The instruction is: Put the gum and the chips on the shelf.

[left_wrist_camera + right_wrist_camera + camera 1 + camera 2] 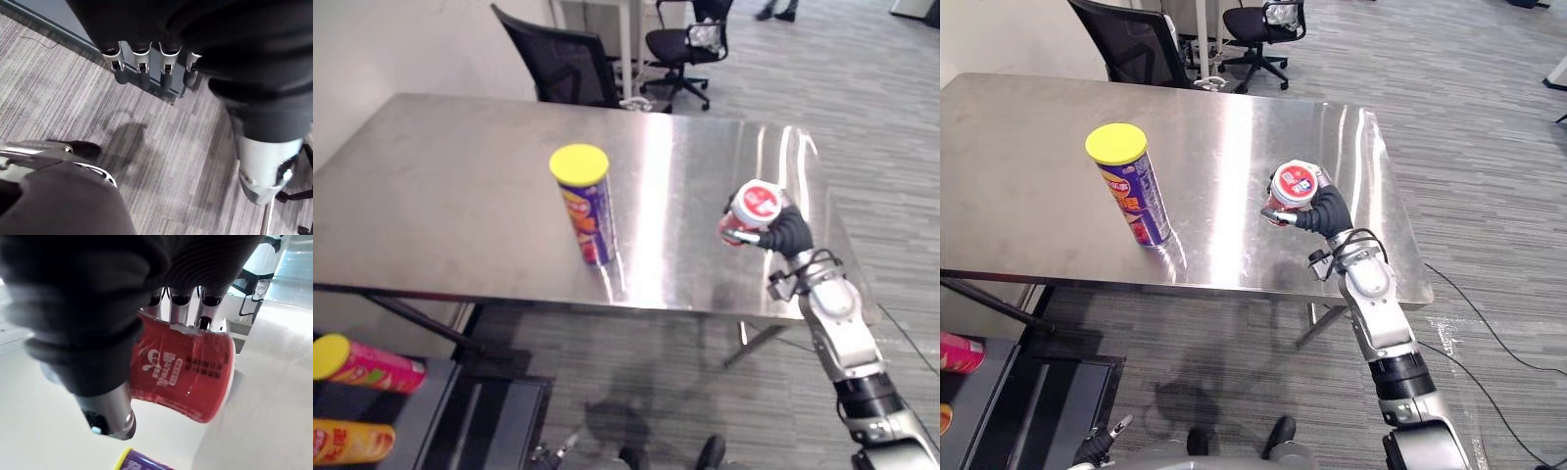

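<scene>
Right hand (pixel 1327 211) is clenched round the gum tub (pixel 1295 186), red with a white-rimmed lid, held tilted over the steel table (pixel 431 196) near its front right corner. I'd worry the glossy tub slips on the long swing to the shelf (pixel 440 401), low at the robot's left. The chips can (pixel 585 211), purple with a yellow lid, stands upright mid-table. Left hand (pixel 146 63) hangs relaxed.

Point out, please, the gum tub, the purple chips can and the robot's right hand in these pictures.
gum tub (pixel 1295 182), right eye view, on its red-and-white lid.
purple chips can (pixel 593 220), left eye view, on its side wall.
right hand (pixel 1325 210), right eye view, on its dark ribbed cover.
</scene>
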